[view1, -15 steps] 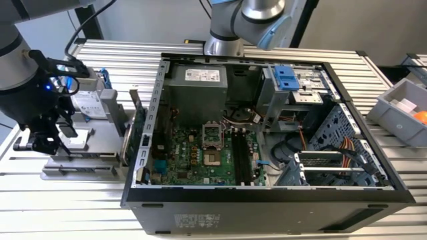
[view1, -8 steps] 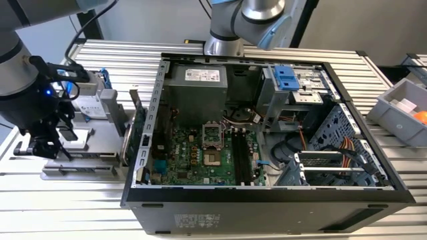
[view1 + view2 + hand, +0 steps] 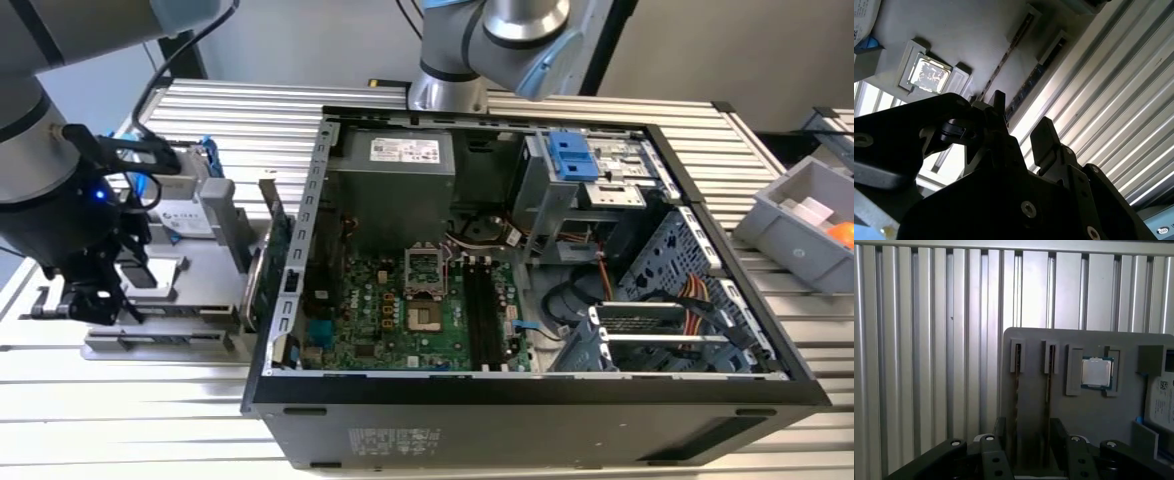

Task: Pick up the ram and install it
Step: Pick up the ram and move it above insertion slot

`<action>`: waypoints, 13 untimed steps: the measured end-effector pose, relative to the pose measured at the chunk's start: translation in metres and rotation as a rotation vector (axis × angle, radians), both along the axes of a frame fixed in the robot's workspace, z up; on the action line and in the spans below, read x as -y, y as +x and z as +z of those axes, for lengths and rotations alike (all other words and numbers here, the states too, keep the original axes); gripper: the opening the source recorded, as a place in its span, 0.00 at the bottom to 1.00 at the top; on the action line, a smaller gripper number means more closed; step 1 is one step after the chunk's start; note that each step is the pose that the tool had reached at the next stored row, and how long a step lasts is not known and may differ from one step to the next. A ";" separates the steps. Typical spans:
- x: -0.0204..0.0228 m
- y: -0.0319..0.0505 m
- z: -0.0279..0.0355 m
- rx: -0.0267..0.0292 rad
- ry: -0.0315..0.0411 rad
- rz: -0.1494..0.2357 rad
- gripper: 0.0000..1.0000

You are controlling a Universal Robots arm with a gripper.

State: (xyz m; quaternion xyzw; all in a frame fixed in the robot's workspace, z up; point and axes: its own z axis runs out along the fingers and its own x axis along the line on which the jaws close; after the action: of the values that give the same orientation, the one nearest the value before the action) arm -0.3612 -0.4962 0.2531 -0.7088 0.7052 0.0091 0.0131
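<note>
Two ram sticks stand on edge in slots of a grey holder plate (image 3: 1089,415): one ram (image 3: 1016,395) beside the other (image 3: 1048,390). In the second wrist view they show as thin lines, one ram (image 3: 1000,64) and its neighbour (image 3: 1026,87). My gripper (image 3: 1029,437) is open above the holder, its black fingers (image 3: 1000,432) apart to either side of the sticks and holding nothing. In the exterior view the gripper (image 3: 91,300) hangs over the holder (image 3: 167,310), on the exterior view's left of the open computer case. The motherboard's black slots (image 3: 477,310) lie inside the case.
A processor chip (image 3: 1097,372) sits in a pocket of the holder. A silver hard drive (image 3: 187,215) sits in the holder beyond the chip, and a green card with a bracket (image 3: 260,270) stands by the case wall (image 3: 310,230). A grey bin (image 3: 801,225) is on the exterior view's right.
</note>
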 end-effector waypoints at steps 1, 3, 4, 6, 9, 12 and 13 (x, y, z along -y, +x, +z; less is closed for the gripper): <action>0.0002 0.0000 -0.0006 0.0000 -0.0001 0.000 1.00; 0.0006 0.0000 -0.0011 -0.0002 -0.0001 0.000 1.00; 0.0007 0.0001 -0.0011 -0.0002 -0.0001 0.000 1.00; 0.0007 0.0001 -0.0013 -0.0001 0.0000 -0.001 1.00; 0.0007 0.0000 -0.0026 0.0007 0.0033 -0.001 1.00; 0.0007 0.0000 -0.0052 0.0004 0.0031 -0.001 1.00; 0.0007 0.0001 -0.0061 0.0004 0.0031 -0.001 1.00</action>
State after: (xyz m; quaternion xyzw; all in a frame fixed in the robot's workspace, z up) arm -0.3612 -0.4969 0.2470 -0.7086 0.7054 0.0101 0.0143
